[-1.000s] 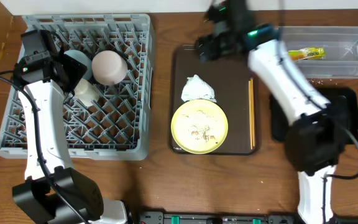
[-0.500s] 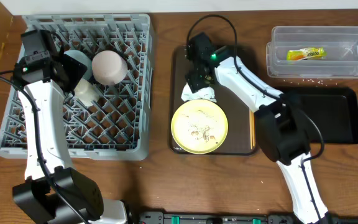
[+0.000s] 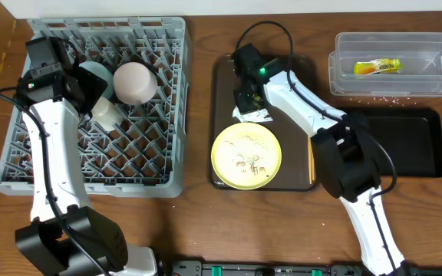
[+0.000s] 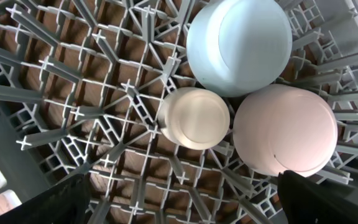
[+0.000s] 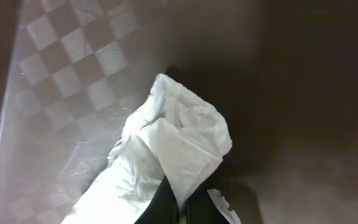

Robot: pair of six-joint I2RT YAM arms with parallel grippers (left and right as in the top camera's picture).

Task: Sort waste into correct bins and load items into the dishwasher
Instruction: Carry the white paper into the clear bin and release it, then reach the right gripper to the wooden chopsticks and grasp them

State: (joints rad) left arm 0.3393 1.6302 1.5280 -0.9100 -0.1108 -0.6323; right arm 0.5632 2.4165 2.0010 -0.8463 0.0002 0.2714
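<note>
My right gripper [image 3: 245, 103] [image 5: 182, 204] is shut on a crumpled white wrapper [image 3: 255, 116] [image 5: 166, 146] lying on the dark brown serving tray [image 3: 225, 80]. Just in front of it sits the pale yellow plate [image 3: 245, 156] with beige crumbs, and the chopsticks [image 3: 310, 146] lie along the tray's right side. In the grey dish rack [image 3: 129, 157] the pink bowl [image 3: 134, 82] [image 4: 284, 127], blue bowl [image 3: 92, 75] [image 4: 238, 43] and white cup [image 3: 106, 113] [image 4: 194, 118] stand upside down. My left gripper [image 3: 79, 84] [image 4: 185, 205] hangs open above them.
The clear tub [image 3: 428, 86] at the back right holds a yellow-green and orange wrapper [image 3: 377, 67]. A few crumbs [image 3: 390, 98] lie on the table in front of it. The shallow black tray [image 3: 405, 146] sits right of the brown tray.
My right arm came down to the brown tray and its jaws closed on the white wrapper. The left arm has not moved.
</note>
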